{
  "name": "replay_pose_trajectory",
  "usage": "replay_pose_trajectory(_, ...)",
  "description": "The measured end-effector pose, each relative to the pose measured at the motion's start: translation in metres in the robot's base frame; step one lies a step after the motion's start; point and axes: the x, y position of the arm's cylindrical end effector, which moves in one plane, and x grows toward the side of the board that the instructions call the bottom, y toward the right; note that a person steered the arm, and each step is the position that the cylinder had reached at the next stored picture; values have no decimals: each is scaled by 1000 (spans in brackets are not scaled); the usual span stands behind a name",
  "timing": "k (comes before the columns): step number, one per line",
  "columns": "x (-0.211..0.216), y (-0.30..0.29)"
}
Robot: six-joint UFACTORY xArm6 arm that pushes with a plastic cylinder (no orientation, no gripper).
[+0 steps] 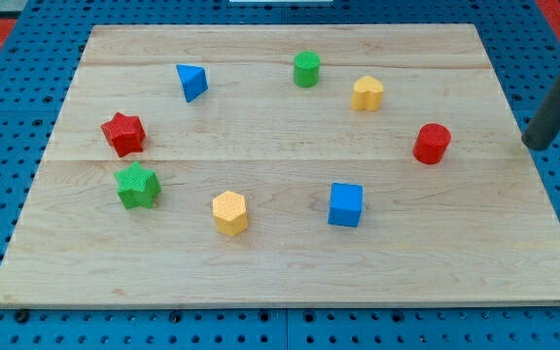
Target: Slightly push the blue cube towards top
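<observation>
The blue cube [345, 205] sits on the wooden board [290, 262], right of centre toward the view's bottom. My rod comes in from the view's upper right; my tip [533, 144] is at the board's right edge, far to the right of the blue cube and a little above it. The red cylinder [432, 144] lies between my tip and the cube, up and to the cube's right. Nothing touches the cube.
A yellow hexagonal block [229, 212] lies left of the cube. A green star [137, 186] and a red star [123, 133] are at the left. A blue triangular block [192, 82], a green cylinder [306, 69] and a yellow heart-like block [367, 93] lie near the top.
</observation>
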Motion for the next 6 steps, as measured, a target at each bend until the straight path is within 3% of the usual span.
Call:
replay_pose_trajectory(3,2,-135)
replay_pose_trajectory(4,43,-119)
replay_pose_trajectory(5,158,-128)
replay_pose_trajectory(6,166,-187)
